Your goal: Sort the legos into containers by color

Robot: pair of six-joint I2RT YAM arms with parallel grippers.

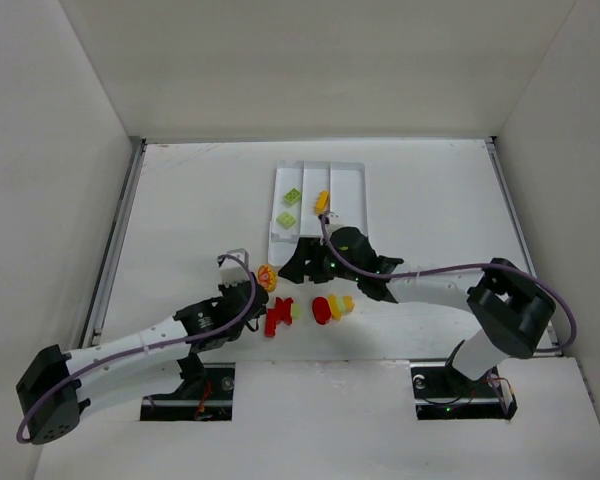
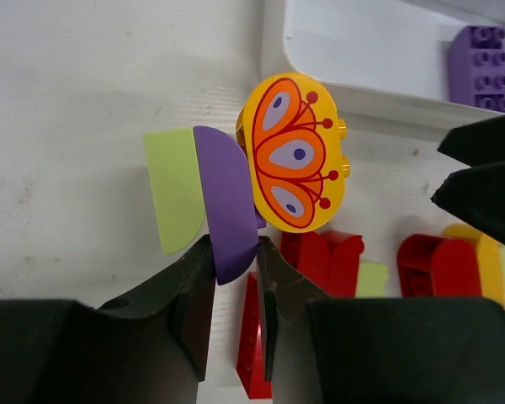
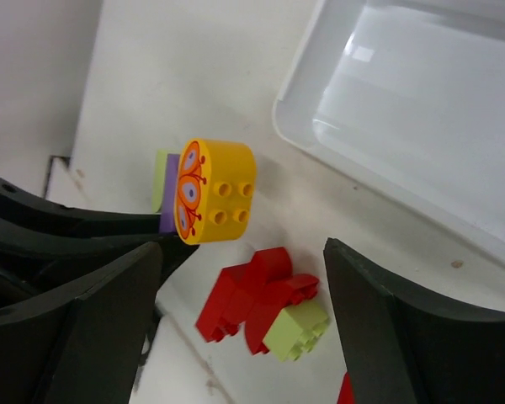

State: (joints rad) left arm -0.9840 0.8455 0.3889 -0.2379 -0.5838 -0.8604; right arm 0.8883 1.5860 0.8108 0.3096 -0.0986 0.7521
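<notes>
My left gripper (image 2: 234, 252) is shut on a purple lego (image 2: 227, 210). That lego is joined to a light green piece (image 2: 175, 189) and a yellow butterfly-print lego (image 2: 296, 153). In the top view the left gripper (image 1: 252, 283) holds this stack (image 1: 267, 277) left of the white tray (image 1: 348, 185). My right gripper (image 3: 244, 311) is open over red legos (image 3: 252, 299) and a light green lego (image 3: 295, 330). In the top view the right gripper (image 1: 292, 268) is at the tray's near end. The tray holds two green legos (image 1: 293, 195), a yellow one (image 1: 322, 202) and a purple one (image 2: 480, 67).
More red legos (image 1: 277, 317) and a red and yellow cluster (image 1: 330, 307) lie on the table between the arms. The tray's rim (image 3: 320, 139) is just beyond both grippers. White walls enclose the table on the left, right and back.
</notes>
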